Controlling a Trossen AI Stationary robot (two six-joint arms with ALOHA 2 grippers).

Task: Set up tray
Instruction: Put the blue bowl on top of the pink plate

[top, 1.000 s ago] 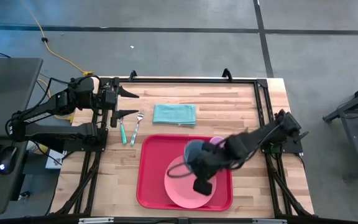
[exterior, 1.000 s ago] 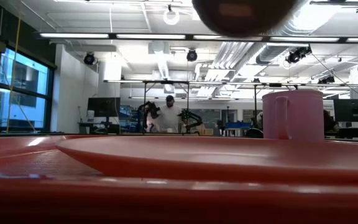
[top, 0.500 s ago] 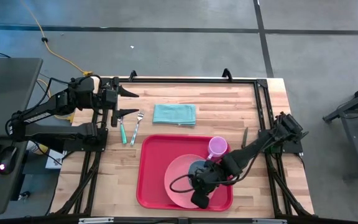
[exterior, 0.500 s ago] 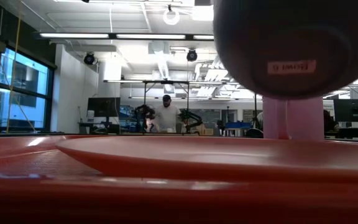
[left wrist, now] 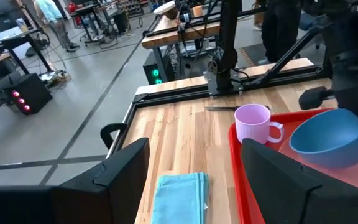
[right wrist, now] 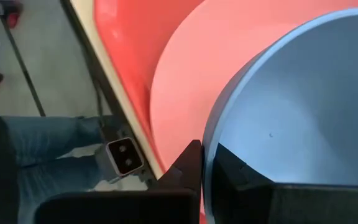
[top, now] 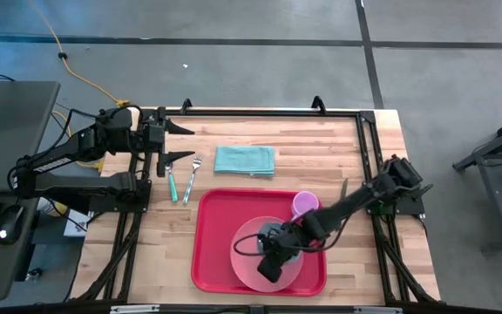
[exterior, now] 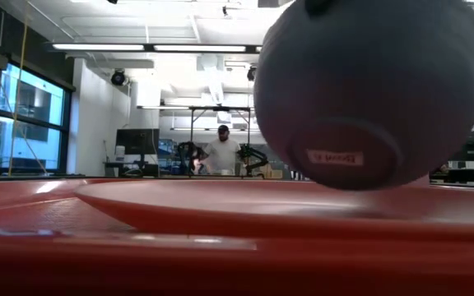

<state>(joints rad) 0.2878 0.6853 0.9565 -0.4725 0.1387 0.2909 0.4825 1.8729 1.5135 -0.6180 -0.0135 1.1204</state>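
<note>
While our right claw [top: 271, 262] grips the blue bowl [top: 279, 241] by its rim, the plate [top: 244, 258] sits directly below it on the red tray [top: 212, 253] near the desk's front edge; our left claw [top: 179, 144] waits apart, far off.

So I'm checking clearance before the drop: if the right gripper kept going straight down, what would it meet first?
Most likely the pink plate on the tray. The right gripper holds the blue bowl by its rim just above it, so the bowl's base should land first.

Blue bowl [left wrist: 331, 138] over red tray [left wrist: 253, 193], beside mug [left wrist: 253, 124].
</note>
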